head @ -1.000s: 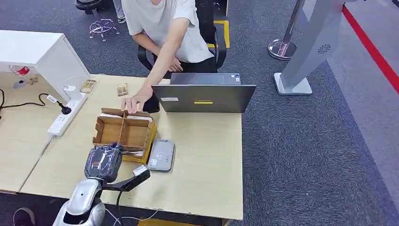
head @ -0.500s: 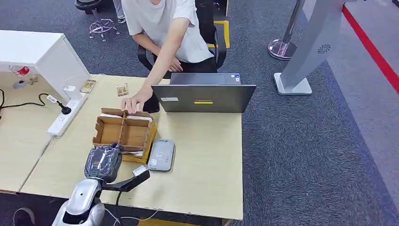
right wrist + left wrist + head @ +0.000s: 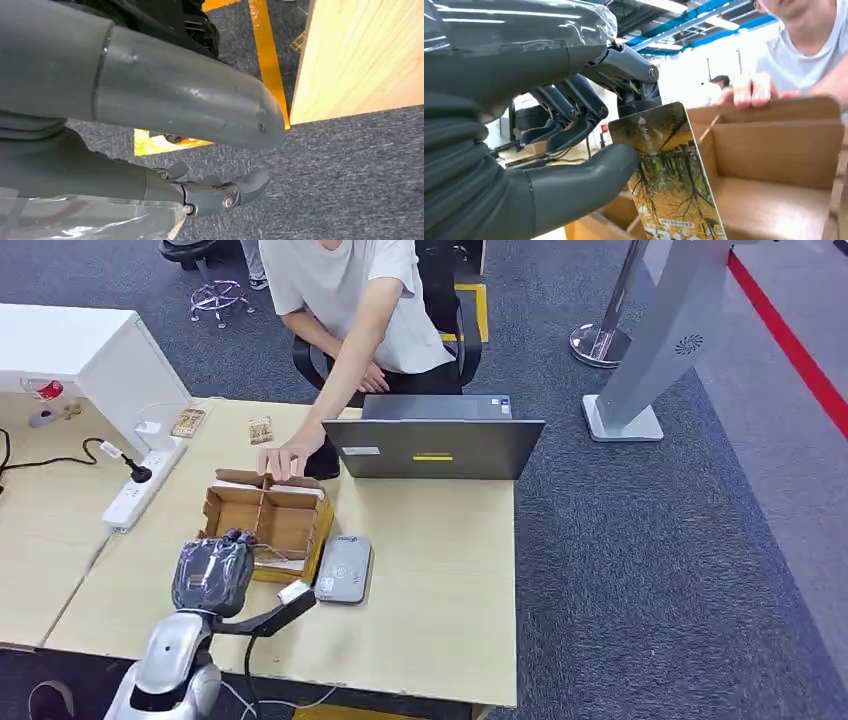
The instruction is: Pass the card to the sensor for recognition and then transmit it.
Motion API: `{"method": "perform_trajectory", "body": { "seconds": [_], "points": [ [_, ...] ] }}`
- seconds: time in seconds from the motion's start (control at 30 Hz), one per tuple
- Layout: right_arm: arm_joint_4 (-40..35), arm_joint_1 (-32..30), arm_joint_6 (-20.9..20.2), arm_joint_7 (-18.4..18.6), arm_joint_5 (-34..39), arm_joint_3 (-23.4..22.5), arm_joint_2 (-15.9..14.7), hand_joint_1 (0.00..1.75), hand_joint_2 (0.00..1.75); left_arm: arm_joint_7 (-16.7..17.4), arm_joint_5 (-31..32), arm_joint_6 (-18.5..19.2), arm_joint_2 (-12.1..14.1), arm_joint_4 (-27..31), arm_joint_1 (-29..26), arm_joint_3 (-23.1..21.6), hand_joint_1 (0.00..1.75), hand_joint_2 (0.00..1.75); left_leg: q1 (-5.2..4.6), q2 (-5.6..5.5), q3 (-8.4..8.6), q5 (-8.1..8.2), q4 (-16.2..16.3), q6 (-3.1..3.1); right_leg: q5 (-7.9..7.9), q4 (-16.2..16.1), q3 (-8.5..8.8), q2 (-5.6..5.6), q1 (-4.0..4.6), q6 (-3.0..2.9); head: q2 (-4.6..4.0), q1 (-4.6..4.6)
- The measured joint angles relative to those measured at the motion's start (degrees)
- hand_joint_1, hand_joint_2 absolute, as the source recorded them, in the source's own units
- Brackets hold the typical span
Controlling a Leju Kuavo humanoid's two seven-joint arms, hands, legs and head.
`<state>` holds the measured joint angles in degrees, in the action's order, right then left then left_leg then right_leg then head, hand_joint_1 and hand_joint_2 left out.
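Since the earlier frame my left hand point(image 3: 212, 573) has risen, pinching the yellow forest-print card point(image 3: 669, 175) above the divided cardboard box point(image 3: 272, 520). Grey card sensor point(image 3: 344, 568) lies beside. Right hand point(image 3: 150, 125) seems empty, fingers apart.

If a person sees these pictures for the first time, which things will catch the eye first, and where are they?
First, the left robot hand pinching a card printed with trees, above the near end of the cardboard box. Next, a person's hand rests on the box's far edge, beside an open laptop. A grey card reader lies on the table right of the box.
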<state>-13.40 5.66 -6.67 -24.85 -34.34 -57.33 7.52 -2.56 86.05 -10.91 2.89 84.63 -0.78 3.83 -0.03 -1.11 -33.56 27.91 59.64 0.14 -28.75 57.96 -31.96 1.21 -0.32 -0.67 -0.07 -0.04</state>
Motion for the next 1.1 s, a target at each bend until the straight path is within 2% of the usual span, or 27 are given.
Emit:
{"method": "perform_trajectory", "body": {
  "seconds": [0.47,0.97,1.1],
  "points": [
    [0.0,0.2,0.0,-0.4,0.0,-1.3,0.0,0.0,0.0,-1.6,-2.9,0.1,0.0,9.9,1.2,-1.6,1.75,1.75,0.0,0.01,0.01,0.0,0.0,0.0,0.01,0.0,0.0,0.01,0.0,0.0,0.0,0.0],
    [0.0,0.2,0.0,-0.4,-0.2,-1.4,0.0,0.0,0.0,-1.6,-3.3,-0.1,0.2,12.6,1.4,-2.1,1.75,1.75,0.0,0.0,0.01,0.0,0.0,0.0,0.01,0.0,-0.01,0.01,0.0,0.0,0.0,-0.02],
    [0.0,0.3,0.0,-0.2,-1.3,-1.5,0.0,0.0,0.0,-1.1,-3.5,0.3,0.7,13.8,4.7,-3.4,1.75,1.75,0.0,-0.08,0.0,-0.03,0.0,0.02,0.02,0.0,-0.01,-0.04,0.0,0.01,0.0,0.0]
  ]
}}
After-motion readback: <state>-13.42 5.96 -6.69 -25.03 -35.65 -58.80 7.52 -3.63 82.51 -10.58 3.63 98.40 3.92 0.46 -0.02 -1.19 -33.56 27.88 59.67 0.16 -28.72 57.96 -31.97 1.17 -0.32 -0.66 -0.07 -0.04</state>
